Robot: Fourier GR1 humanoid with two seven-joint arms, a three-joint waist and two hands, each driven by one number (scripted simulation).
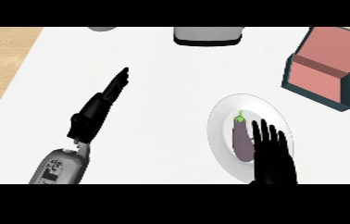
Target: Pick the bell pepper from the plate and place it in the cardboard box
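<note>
The right hand [273,151] comes in from the lower edge with its fingers straight and spread, lying over the right half of the white plate [222,126] and holding nothing; its fingertips sit just beside the vegetable, on that vegetable's right flank. What lies on the plate is not a bell pepper by its looks but a dark purple eggplant [242,142] with a small green stem, so the pictures and the task sentence part ways here, and the eggplant is the only thing there to pick. It lies flat on the plate with its long axis running nearly away from the robot, stem end pointing toward the far side of the counter [171,89] and the rounded butt toward the near rim. The step in hand reads as the reach before the grasp. To do it well, the hand should shift a little left to centre over the body, then close across the short axis near the thick lower part. The cardboard box [321,70] stands well apart, up at the far right. The left hand [103,105] rests open on the counter at the left, fingers straight.
</note>
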